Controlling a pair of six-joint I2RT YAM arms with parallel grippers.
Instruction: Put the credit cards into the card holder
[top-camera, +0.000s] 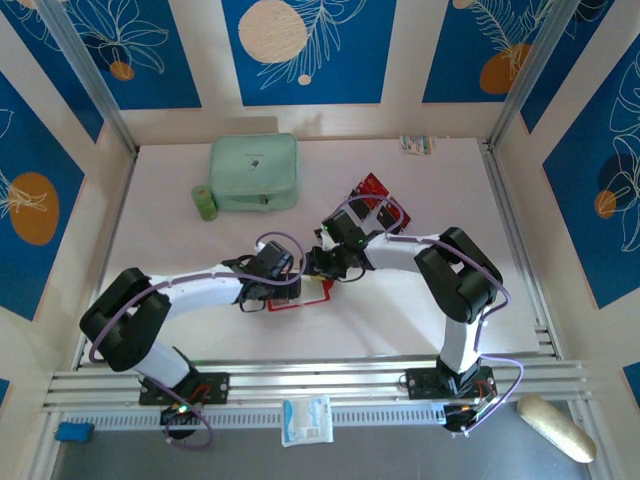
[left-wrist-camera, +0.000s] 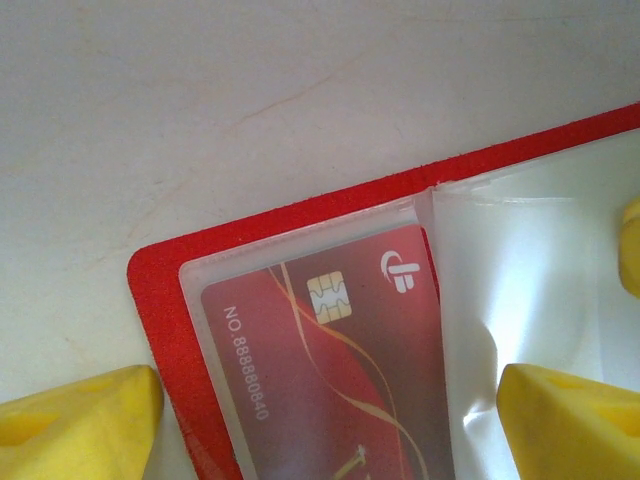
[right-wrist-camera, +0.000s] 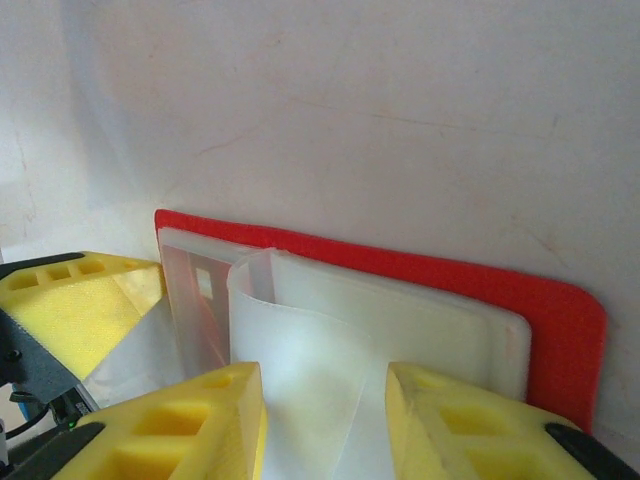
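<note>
While left end effector (left-wrist-camera: 320, 395) and right end effector (right-wrist-camera: 322, 385) gape empty, both straddle the card holder (left-wrist-camera: 300, 217).

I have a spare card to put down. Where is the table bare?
Bare: the table's right side, between right arm and rail; the near strip between the arm bases; the left side between roll and left arm. Crowded: the middle, left end effector and right end effector over the holder, and the far side with case and cards.
</note>
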